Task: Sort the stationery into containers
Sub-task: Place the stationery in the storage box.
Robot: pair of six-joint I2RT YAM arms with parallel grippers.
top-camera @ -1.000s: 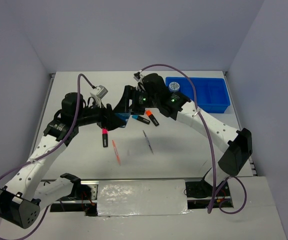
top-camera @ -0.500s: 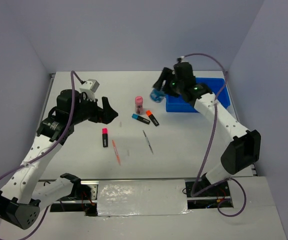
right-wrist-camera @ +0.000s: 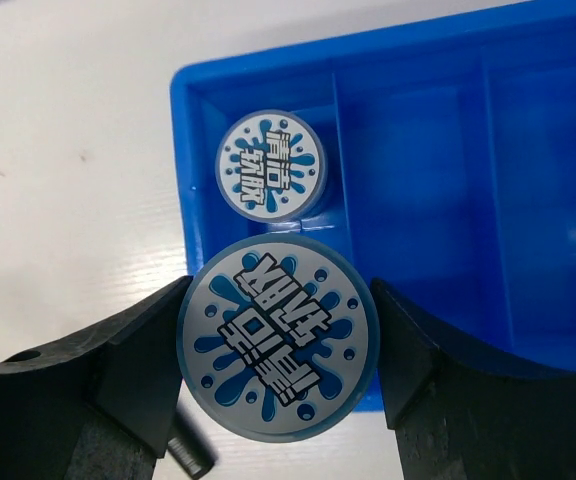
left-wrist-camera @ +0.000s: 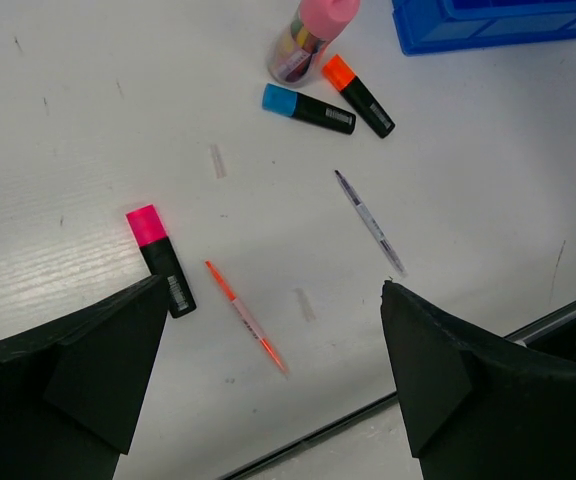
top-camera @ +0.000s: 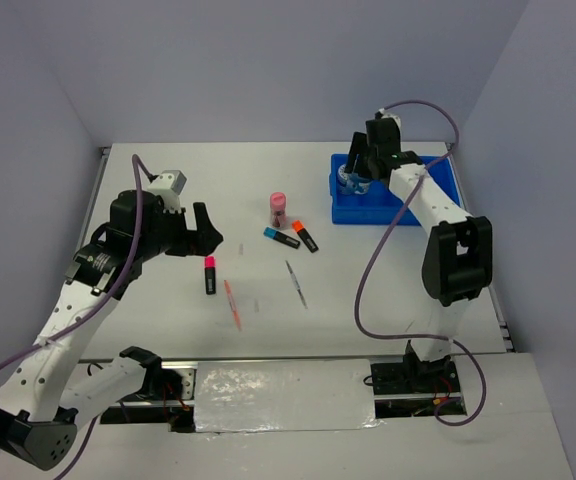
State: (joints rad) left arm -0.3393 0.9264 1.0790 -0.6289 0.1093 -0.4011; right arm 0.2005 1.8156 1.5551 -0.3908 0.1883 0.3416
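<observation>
From above, the left end effector (top-camera: pixel 206 228) hangs over the tabletop (top-camera: pixel 228 170), jaws wide apart and empty, and the right end effector (top-camera: pixel 356 181) is over the blue tray's (top-camera: pixel 428 200) left end. The left wrist view shows 3 highlighters (left-wrist-camera: pixel 160 260), a pink cylinder (left-wrist-camera: pixel 311 35) and 2 pens (left-wrist-camera: pixel 246 316) lying loose. In the right wrist view, the jaws are clamped on a tub of cleaning gel above the tray's corner, and a 2nd tub stands in the corner compartment.
</observation>
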